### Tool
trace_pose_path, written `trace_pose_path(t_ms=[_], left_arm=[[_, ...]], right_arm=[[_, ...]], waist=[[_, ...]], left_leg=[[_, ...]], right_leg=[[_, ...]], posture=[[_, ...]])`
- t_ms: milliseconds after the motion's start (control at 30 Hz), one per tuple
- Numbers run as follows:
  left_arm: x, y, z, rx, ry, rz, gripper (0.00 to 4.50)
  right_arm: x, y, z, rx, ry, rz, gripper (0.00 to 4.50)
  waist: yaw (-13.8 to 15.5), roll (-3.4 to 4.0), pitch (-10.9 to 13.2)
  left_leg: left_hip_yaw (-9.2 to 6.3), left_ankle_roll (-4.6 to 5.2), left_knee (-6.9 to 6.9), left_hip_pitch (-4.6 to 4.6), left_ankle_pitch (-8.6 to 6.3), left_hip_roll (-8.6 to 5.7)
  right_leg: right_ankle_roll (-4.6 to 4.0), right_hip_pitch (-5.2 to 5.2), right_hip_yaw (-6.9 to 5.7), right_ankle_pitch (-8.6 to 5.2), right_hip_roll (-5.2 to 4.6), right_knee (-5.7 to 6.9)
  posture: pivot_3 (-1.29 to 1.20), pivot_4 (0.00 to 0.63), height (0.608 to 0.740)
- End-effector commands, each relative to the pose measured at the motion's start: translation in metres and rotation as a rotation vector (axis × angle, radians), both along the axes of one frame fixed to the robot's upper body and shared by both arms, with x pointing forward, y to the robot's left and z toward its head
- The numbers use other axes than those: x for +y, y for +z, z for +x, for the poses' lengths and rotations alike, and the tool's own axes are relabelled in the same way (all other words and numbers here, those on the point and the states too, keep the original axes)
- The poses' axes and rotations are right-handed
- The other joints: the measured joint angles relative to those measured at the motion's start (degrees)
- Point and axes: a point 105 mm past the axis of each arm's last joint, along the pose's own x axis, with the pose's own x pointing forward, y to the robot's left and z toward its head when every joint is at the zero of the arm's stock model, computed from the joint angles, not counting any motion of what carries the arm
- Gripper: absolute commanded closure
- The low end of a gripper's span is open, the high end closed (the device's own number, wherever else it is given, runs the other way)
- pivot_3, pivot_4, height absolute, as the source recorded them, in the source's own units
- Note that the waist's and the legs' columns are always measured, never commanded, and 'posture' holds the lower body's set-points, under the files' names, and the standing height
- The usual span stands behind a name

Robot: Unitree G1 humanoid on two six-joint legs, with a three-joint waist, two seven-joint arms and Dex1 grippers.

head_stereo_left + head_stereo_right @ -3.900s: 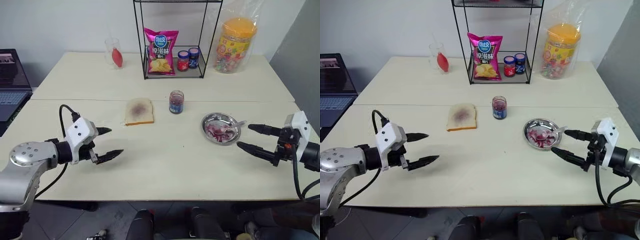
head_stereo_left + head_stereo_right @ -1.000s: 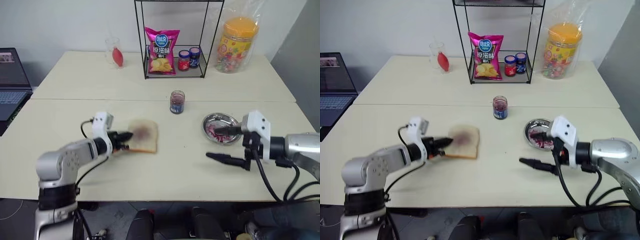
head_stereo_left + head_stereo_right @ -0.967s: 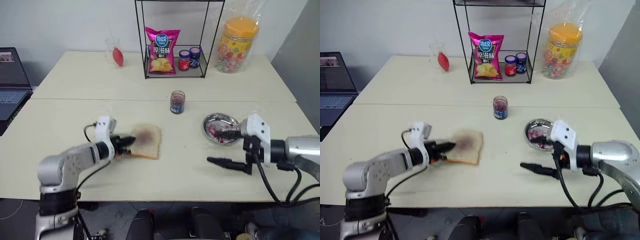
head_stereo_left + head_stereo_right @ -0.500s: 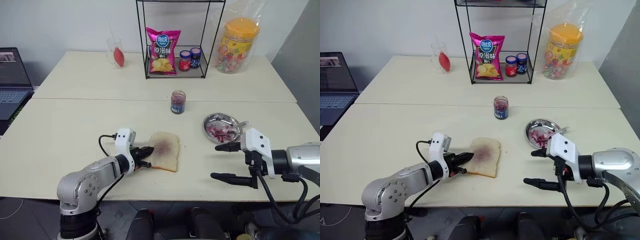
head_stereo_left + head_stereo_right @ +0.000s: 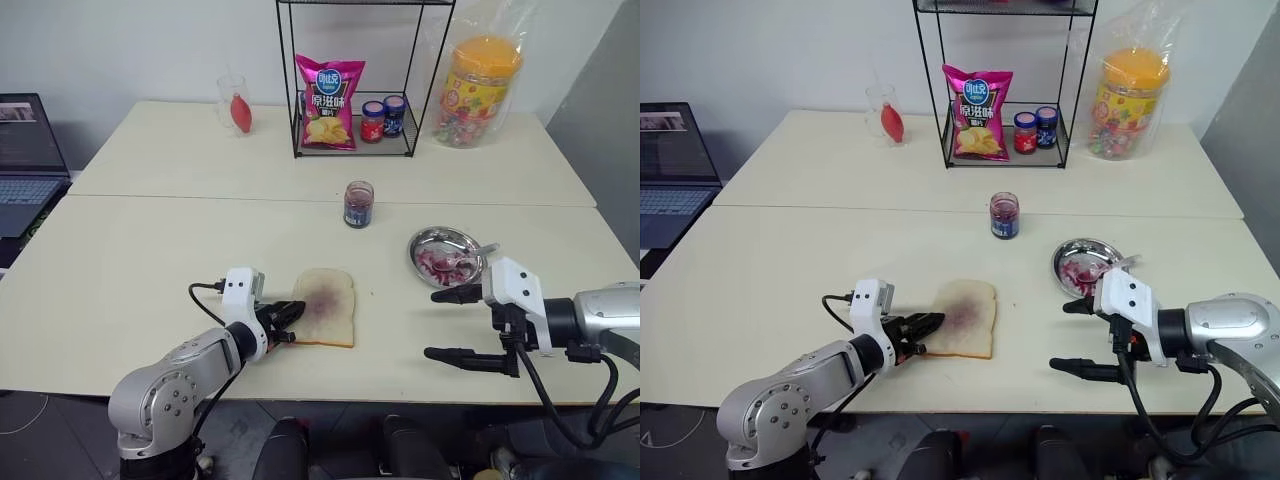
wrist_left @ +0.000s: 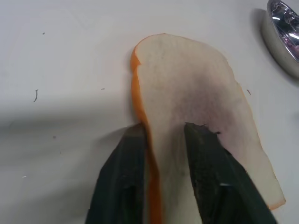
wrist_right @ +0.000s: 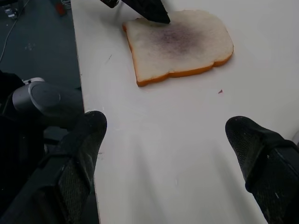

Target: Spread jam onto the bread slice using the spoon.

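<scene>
Bread slice (image 5: 327, 306) is laid flat near the table's (image 5: 150, 250) front edge, its left edge straddled by the part-open left gripper (image 5: 287, 322); the right gripper (image 5: 447, 323) is spread wide, empty.

Your bread (image 5: 327, 306) lies flat near the table's near edge, left of centre: a squarish white slice with tan crust and a purple stain in its middle. The jam (image 5: 357, 208) sits in a small clear jar, upright, farther back. You can see the spoon (image 5: 468, 253) in the metal dish at right, handle pointing right.
</scene>
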Motion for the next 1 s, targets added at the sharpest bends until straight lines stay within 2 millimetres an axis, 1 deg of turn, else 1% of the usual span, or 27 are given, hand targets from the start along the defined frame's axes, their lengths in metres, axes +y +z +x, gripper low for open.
trace_pose_path(t_ms=[33, 67, 100, 133, 167, 233, 267, 333, 400, 433, 467, 500, 533, 600, 667, 733, 800, 867, 1000], left_arm=[[0.008, 0.012, -0.001, -0.050, 0.017, 0.014, 2.10], [0.015, 0.014, -0.001, -0.058, 0.036, 0.028, 1.87], [0.022, 0.014, -0.002, -0.059, 0.053, 0.038, 1.73], [0.029, 0.015, -0.004, -0.060, 0.069, 0.045, 1.44], [0.035, 0.016, -0.006, -0.067, 0.080, 0.054, 1.26], [0.041, 0.018, -0.009, -0.075, 0.084, 0.066, 0.78], [0.043, 0.024, -0.009, -0.101, 0.075, 0.046, 0.78], [0.052, 0.036, -0.009, -0.165, 0.049, 0.063, 0.78], [0.056, 0.052, -0.003, -0.276, -0.009, 0.142, 0.78], [0.054, 0.064, 0.002, -0.344, -0.057, 0.174, 0.78], [0.048, 0.079, 0.008, -0.422, -0.120, 0.206, 0.78], [0.040, 0.089, 0.010, -0.484, -0.195, 0.244, 0.78], [0.028, 0.098, 0.010, -0.563, -0.316, 0.318, 0.60], [0.009, 0.102, 0.001, -0.662, -0.552, 0.451, 0.39], [-0.001, 0.107, -0.003, -0.723, -0.710, 0.518, 0.02], [-0.010, 0.120, -0.002, -0.767, -0.791, 0.506, 0.02], [-0.016, 0.132, -0.002, -0.790, -0.833, 0.460, 0.02], [-0.022, 0.137, -0.006, -0.786, -0.902, 0.431, 0.02], [-0.031, 0.138, -0.010, -0.786, -1.017, 0.456, 0.02]], right_arm=[[0.001, 0.007, 0.000, -0.057, 0.031, -0.011, 0.00], [0.001, 0.007, 0.000, -0.061, 0.032, -0.009, 0.00], [0.001, 0.007, 0.000, -0.063, 0.032, -0.008, 0.00], [0.001, 0.007, 0.000, -0.066, 0.031, -0.008, 0.00], [0.000, 0.007, 0.001, -0.073, 0.027, -0.008, 0.00], [0.000, 0.006, 0.002, -0.085, 0.021, -0.008, 0.00], [0.000, 0.006, 0.003, -0.099, 0.015, -0.004, 0.00], [0.002, 0.008, 0.008, -0.144, -0.003, 0.010, 0.00], [0.002, 0.012, 0.013, -0.177, -0.036, 0.042, 0.00], [0.000, 0.016, 0.018, -0.204, -0.073, 0.067, 0.00], [-0.002, 0.022, 0.025, -0.254, -0.126, 0.100, 0.00], [-0.005, 0.026, 0.030, -0.294, -0.164, 0.128, 0.00], [-0.006, 0.031, 0.035, -0.342, -0.207, 0.174, 0.00], [-0.007, 0.041, 0.043, -0.383, -0.303, 0.274, 0.00], [-0.008, 0.045, 0.047, -0.423, -0.362, 0.324, 0.00], [-0.013, 0.043, 0.050, -0.417, -0.456, 0.381, 0.00], [-0.022, 0.042, 0.054, -0.404, -0.558, 0.449, 0.00], [-0.037, 0.044, 0.061, -0.438, -0.697, 0.514, 0.00], [-0.066, 0.024, 0.069, -0.330, -0.953, 0.660, 0.00]], waist=[[0.0, 0.00, 0.0], [0.0, 0.00, 0.0], [0.0, 0.00, 0.0], [0.0, 0.00, 0.0], [-0.1, 0.00, 0.0], [0.0, 0.00, 0.0], [0.1, 0.00, 0.0], [0.2, -0.02, 0.0], [0.2, -0.07, 0.0], [0.2, -0.13, 0.0], [0.3, -0.14, 0.0], [0.6, -0.12, 0.0], [0.8, -0.11, 0.0], [0.7, -0.08, 0.0], [0.4, -0.04, 0.0], [0.3, -0.03, 0.0], [0.2, -0.05, 0.0], [0.1, -0.04, 0.0], [-0.2, -0.04, 0.0]], left_leg=[[0.00, 0.00, 0.00, 0.00, 0.00, 0.00], [0.00, 0.00, 0.00, 0.00, 0.00, 0.00], [-0.01, 0.00, -0.01, 0.00, 0.00, 0.00], [-0.01, 0.00, -0.02, 0.01, 0.00, 0.01], [-0.02, 0.00, -0.03, 0.02, 0.00, 0.02], [-0.03, 0.00, -0.05, 0.02, 0.00, 0.03], [-0.03, -0.01, -0.04, 0.00, -0.01, 0.03], [-0.01, -0.03, -0.02, -0.01, -0.02, 0.02], [-0.06, -0.03, -0.01, -0.01, -0.02, 0.02], [-0.03, -0.04, -0.01, 0.01, -0.02, 0.00], [-0.07, -0.04, -0.01, 0.00, -0.02, 0.03], [-0.11, -0.05, -0.01, 0.00, -0.02, 0.03], [-0.12, -0.05, 0.01, 0.00, -0.01, 0.02], [-0.05, -0.08, 0.00, -0.03, -0.01, 0.00], [0.24, -0.21, -0.05, -0.01, -0.09, -0.01], [0.45, -0.36, -0.10, -0.01, -0.19, 0.00], [0.48, -0.41, -0.10, -0.09, -0.23, 0.06], [0.54, -0.40, -0.13, -0.12, -0.24, 0.06], [0.87, -0.39, -0.17, -0.09, -0.25, 0.07]], right_leg=[[0.00, 0.00, 0.00, 0.00, 0.00, 0.00], [0.00, 0.00, 0.00, 0.00, 0.00, 0.00], [0.00, -0.01, -0.01, 0.00, 0.00, 0.00], [0.00, -0.01, -0.01, 0.00, 0.01, 0.00], [-0.01, -0.01, -0.02, 0.00, 0.02, 0.00], [-0.01, -0.01, -0.02, -0.01, 0.02, 0.00], [-0.01, -0.02, -0.03, -0.01, 0.02, 0.00], [-0.05, -0.02, -0.02, -0.03, 0.00, -0.02], [-0.28, -0.02, -0.07, -0.16, 0.00, -0.02], [-0.29, -0.01, -0.04, -0.17, -0.02, 0.00], [-0.32, -0.03, -0.07, -0.17, 0.00, 0.01], [-0.34, -0.03, -0.10, -0.18, 0.01, 0.01], [-0.35, -0.03, -0.10, -0.18, 0.00, 0.01], [-0.35, -0.02, -0.05, -0.18, -0.02, -0.06], [-0.33, -0.04, 0.23, -0.16, -0.04, -0.13], [-0.27, -0.11, 0.44, -0.19, -0.03, -0.15], [0.09, -0.23, 0.47, -0.06, 0.06, -0.13], [0.17, -0.33, 0.55, -0.11, 0.08, -0.08], [0.26, -0.48, 0.89, -0.16, 0.10, 0.02]], posture=[[0.00, 0.150, 0.740], [0.00, 0.150, 0.740], [0.00, 0.150, 0.740], [0.00, 0.150, 0.740], [0.00, 0.150, 0.740], [0.00, 0.150, 0.740], [0.00, 0.150, 0.740], [0.00, 0.150, 0.740], [0.00, 0.150, 0.740], [0.00, 0.150, 0.740], [0.00, 0.150, 0.740], [0.00, 0.150, 0.740], [0.00, 0.150, 0.740], [0.00, 0.150, 0.740], [0.00, 0.150, 0.740], [0.00, 0.150, 0.740], [0.00, 0.150, 0.740], [0.00, 0.150, 0.740], [0.00, 0.150, 0.740]])
